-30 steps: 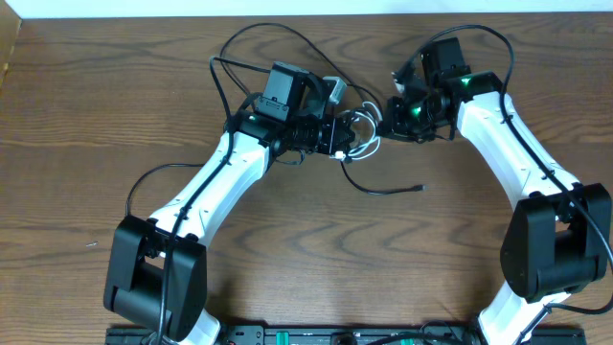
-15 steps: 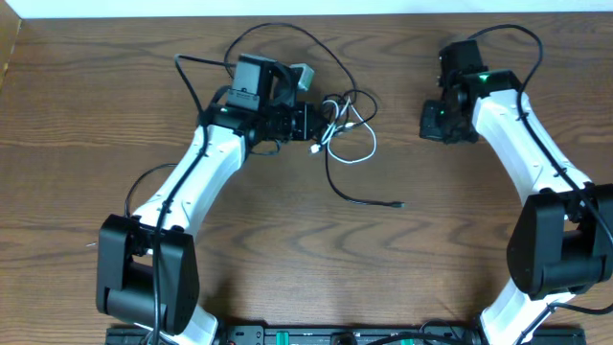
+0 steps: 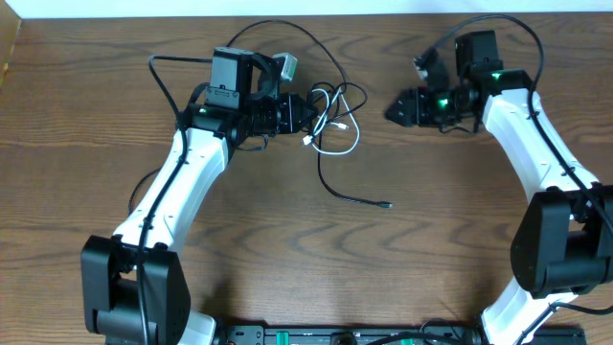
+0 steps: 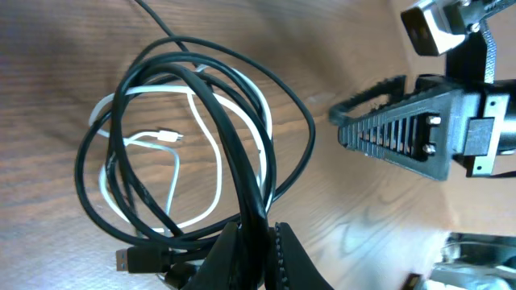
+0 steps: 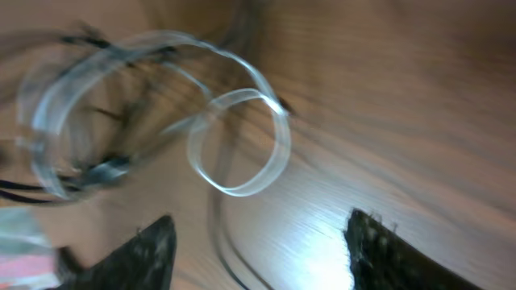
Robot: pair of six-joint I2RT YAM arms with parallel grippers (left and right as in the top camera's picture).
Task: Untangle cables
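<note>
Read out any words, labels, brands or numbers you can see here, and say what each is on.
No readable text. The black cable, white cable, left gripper, right gripper and table show no print. The right wrist view is blurred; the dark rail at the table's near edge is too small to tell.

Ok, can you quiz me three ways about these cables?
1. Where is the cable bundle? A at the left gripper; B in a box; C on the floor.
2. What colours are the cables? A red and blue; B black and white; C green and yellow.
3. The right gripper is: A shut on a plug; B shut on a pen; C open and empty.
1A, it pinches the black cable. 2B, a white cable loops with it. 3C, its jaws stand apart, nothing between.
</note>
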